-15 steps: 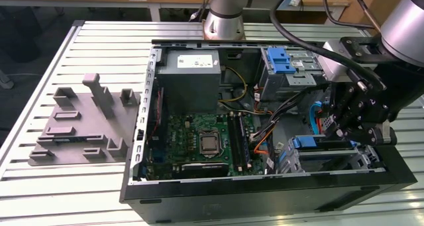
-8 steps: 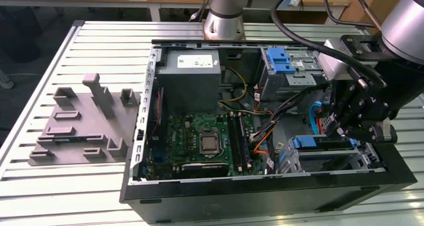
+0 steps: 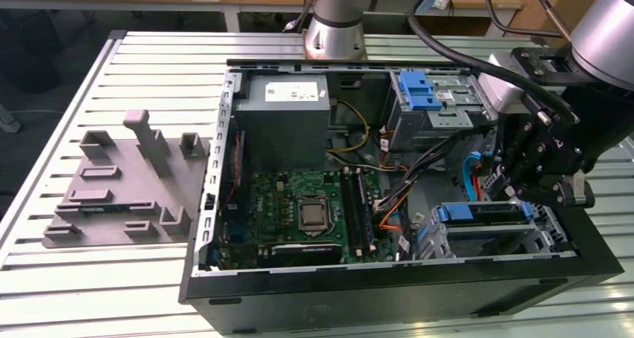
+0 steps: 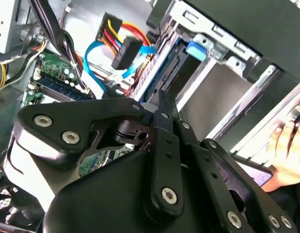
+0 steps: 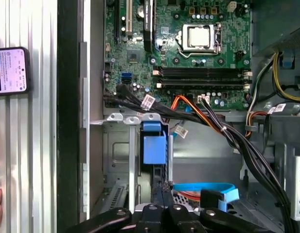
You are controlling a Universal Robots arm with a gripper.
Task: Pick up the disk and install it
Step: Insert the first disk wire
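The disk sits on edge in the lower drive cage of the open computer case, at the exterior view's right. Its blue rail faces up. In the first wrist view the disk's blue end fills the slot of the cage straight ahead of my gripper. My gripper hangs just above that cage, shut, with its fingers pressed together. In the second wrist view the gripper points at the disk's blue tab. I cannot tell whether the tips touch the disk.
Blue and orange cables run close beside the cage. The motherboard, a grey power supply box and an upper cage with a blue latch fill the case. A grey fixture lies on the table. A person's hand and a phone rest outside the case wall.
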